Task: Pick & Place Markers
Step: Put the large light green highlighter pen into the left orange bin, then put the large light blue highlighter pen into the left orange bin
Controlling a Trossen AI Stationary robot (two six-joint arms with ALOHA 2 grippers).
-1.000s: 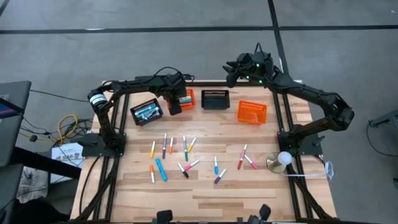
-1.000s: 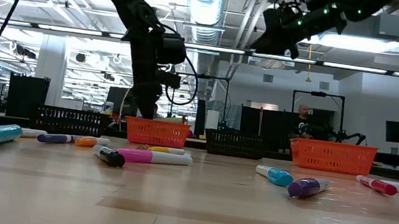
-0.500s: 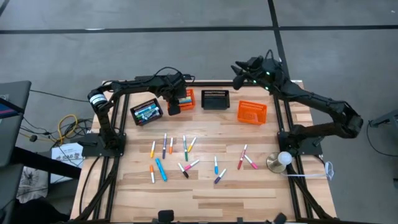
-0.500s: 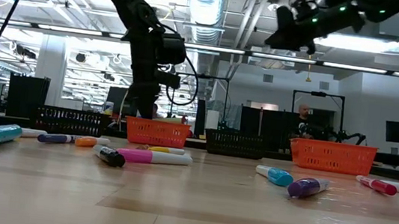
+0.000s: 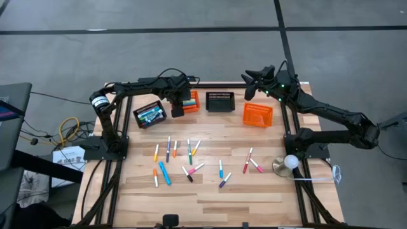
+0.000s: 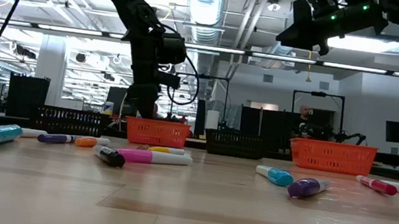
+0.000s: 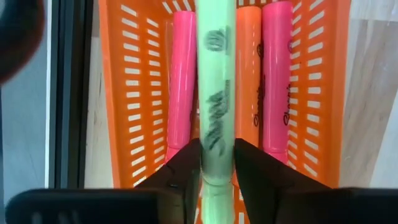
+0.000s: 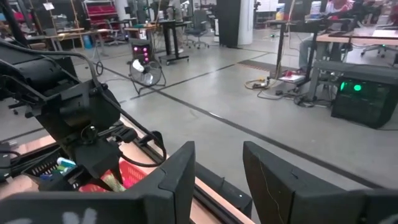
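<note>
My left gripper [image 5: 179,109] stands over the orange basket [image 5: 192,100] at the table's far side, shut on a light green marker [image 7: 216,74]. In that basket lie two pink markers [image 7: 181,81] and an orange one [image 7: 249,74], side by side. Several more markers [image 5: 189,152] lie loose on the wooden table's middle. My right gripper [image 5: 249,77] hangs high above the far right, beyond another orange basket [image 5: 257,114]. It is open, with nothing between its fingers [image 8: 180,174]. My left gripper pinches the green marker's barrel [image 7: 216,146], at its dark lettering, between its two fingers [image 7: 186,171]. The fingers come from above, pointing steeply down, and lie across the marker. The marker lies level along the basket, over the markers inside; whether it rests on them I cannot tell.
A black basket [image 5: 150,114] with blue and green markers stands left of my left gripper, and another black basket [image 5: 220,101] sits between the two orange ones. A round metal thing with a white ball [image 5: 286,164] stands at the right edge.
My right gripper has drawn back toward the table's right edge, staying high above it, its fingers as far apart as before.
</note>
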